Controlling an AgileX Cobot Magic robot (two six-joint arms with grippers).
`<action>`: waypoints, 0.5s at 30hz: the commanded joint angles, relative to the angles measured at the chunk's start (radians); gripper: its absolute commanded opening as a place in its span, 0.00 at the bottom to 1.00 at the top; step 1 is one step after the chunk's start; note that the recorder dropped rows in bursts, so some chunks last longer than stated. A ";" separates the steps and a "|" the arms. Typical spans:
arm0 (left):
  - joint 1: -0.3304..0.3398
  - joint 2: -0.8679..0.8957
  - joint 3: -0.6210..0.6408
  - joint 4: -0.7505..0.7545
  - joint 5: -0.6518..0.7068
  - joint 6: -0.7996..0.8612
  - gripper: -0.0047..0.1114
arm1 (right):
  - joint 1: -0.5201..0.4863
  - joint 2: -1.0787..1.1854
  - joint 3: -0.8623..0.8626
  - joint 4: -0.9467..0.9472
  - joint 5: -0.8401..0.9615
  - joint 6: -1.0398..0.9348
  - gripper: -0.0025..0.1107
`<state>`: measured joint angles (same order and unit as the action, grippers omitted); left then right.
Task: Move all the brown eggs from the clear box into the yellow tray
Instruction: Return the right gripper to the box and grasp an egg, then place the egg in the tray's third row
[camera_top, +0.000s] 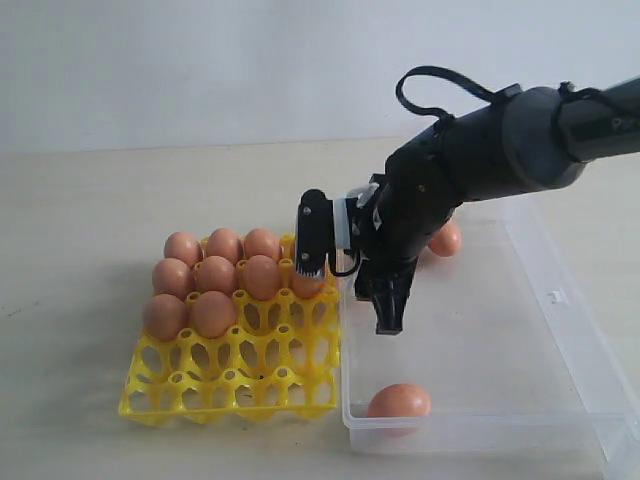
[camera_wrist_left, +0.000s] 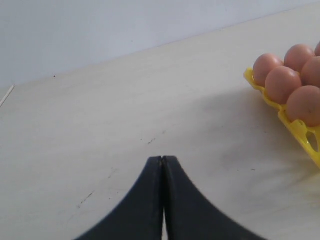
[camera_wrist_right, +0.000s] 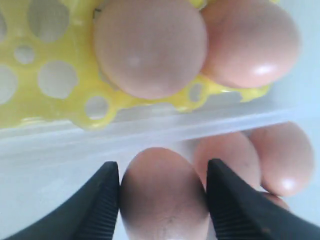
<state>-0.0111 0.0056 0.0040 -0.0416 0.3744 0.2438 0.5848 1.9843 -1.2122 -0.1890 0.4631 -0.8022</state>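
My right gripper is down inside the clear box, close to the wall beside the yellow tray. Its two fingers press on either side of a brown egg. In the exterior view the gripper hides that egg. Two more eggs lie right beside it in the box. Other eggs rest at the box's near wall and behind the arm. Several eggs fill the tray's back rows. My left gripper is shut and empty over bare table.
The tray's front rows of cups stand open. The tray edge with several eggs lies off to one side of the left gripper. The box's low clear wall runs between the held egg and the tray.
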 joint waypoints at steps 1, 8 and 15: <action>-0.001 -0.006 -0.004 -0.008 -0.011 -0.007 0.04 | -0.003 -0.164 0.105 0.003 -0.214 0.228 0.02; -0.001 -0.006 -0.004 -0.008 -0.011 -0.007 0.04 | 0.048 -0.294 0.362 -0.092 -0.893 0.925 0.02; -0.001 -0.006 -0.004 -0.008 -0.011 -0.007 0.04 | 0.050 -0.199 0.406 -0.331 -1.161 1.357 0.02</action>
<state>-0.0111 0.0056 0.0040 -0.0416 0.3744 0.2438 0.6322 1.7451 -0.8131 -0.4406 -0.6043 0.4230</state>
